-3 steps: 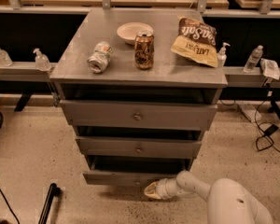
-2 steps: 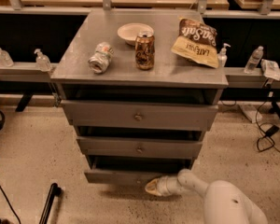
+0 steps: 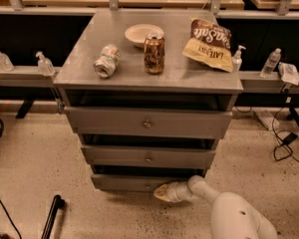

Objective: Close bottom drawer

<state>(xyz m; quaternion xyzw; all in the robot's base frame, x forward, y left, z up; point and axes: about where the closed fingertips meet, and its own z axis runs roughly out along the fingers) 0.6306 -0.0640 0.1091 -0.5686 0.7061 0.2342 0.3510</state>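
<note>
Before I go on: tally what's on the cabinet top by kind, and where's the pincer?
Cans: 2, the upright can and the tipped can
Bowls: 1, the bowl
Bags: 1, the chip bag
Total: 4
The pincer is low, at the front of the bottom drawer.

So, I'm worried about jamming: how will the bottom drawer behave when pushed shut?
The bottom drawer looks like a rigid box, so it probably slides rather than flexes. The hand sits low at its front near the knob, roughly central, so twisting seems unlikely.
</note>
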